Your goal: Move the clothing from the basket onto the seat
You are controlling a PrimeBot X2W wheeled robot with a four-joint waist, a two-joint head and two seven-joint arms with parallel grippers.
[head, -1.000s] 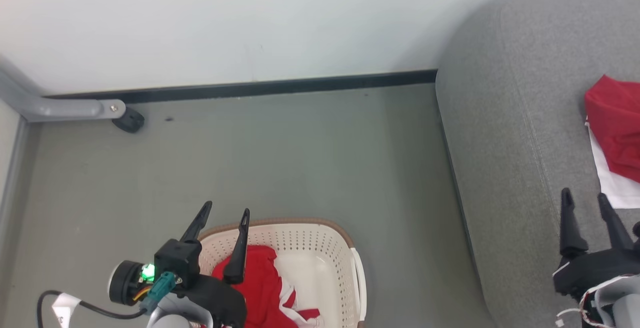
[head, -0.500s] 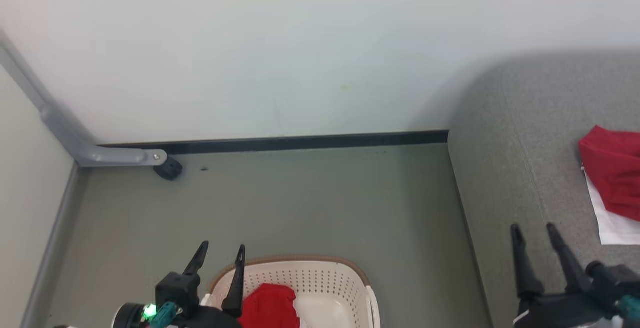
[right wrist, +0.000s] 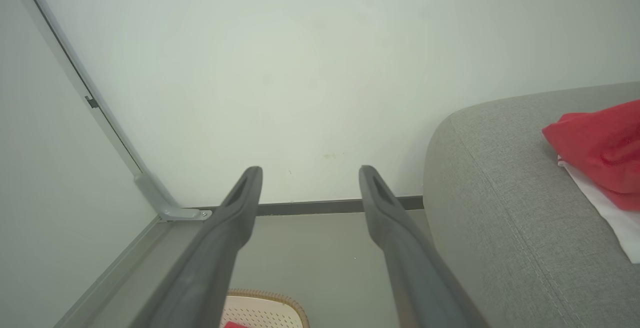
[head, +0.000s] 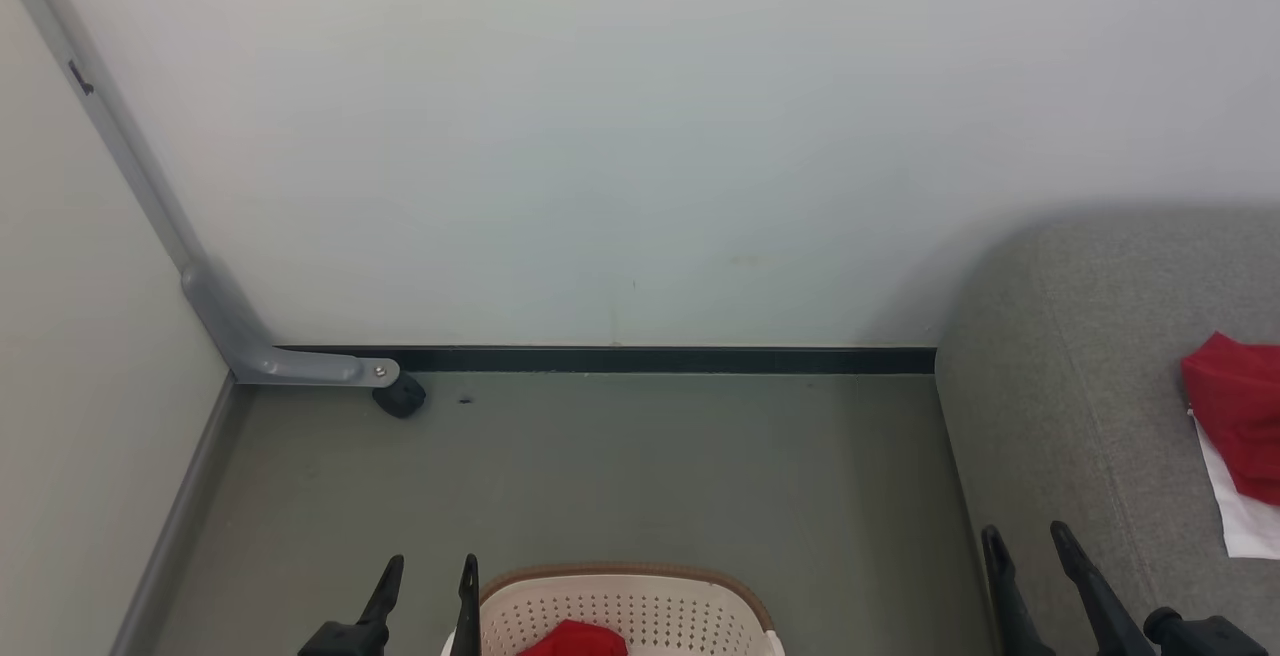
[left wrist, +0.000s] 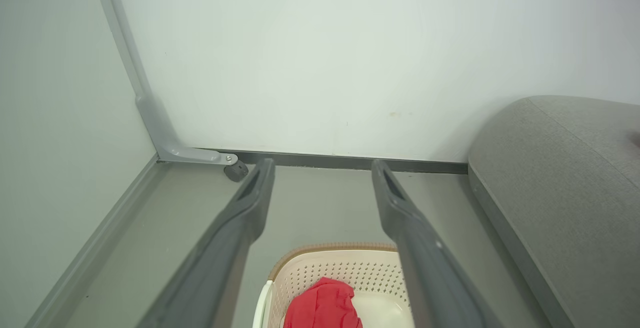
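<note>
The cream basket (head: 640, 608) with a brown rim stands on the floor at the bottom edge of the head view, red clothing (head: 575, 639) bunched inside it. The left wrist view looks down on the basket (left wrist: 320, 273) and its red clothing (left wrist: 325, 305). My left gripper (head: 432, 568) is open just left of the basket, with nothing between its fingers. My right gripper (head: 1025, 539) is open and empty over the left edge of the grey seat (head: 1080, 416). Another red and white garment (head: 1235, 436) lies on the seat at the right; it also shows in the right wrist view, garment (right wrist: 600, 153) on seat (right wrist: 500, 218).
A pale wall with a dark skirting board (head: 650, 360) closes the back. At the left, a grey metal frame leg (head: 240, 336) ends in a black caster (head: 400, 398). Grey floor (head: 620, 476) lies between the basket, the wall and the seat.
The head camera has tilted upward, so the basket, both grippers and the seat have slid toward the bottom of the picture. Both grippers stay open and empty.
</note>
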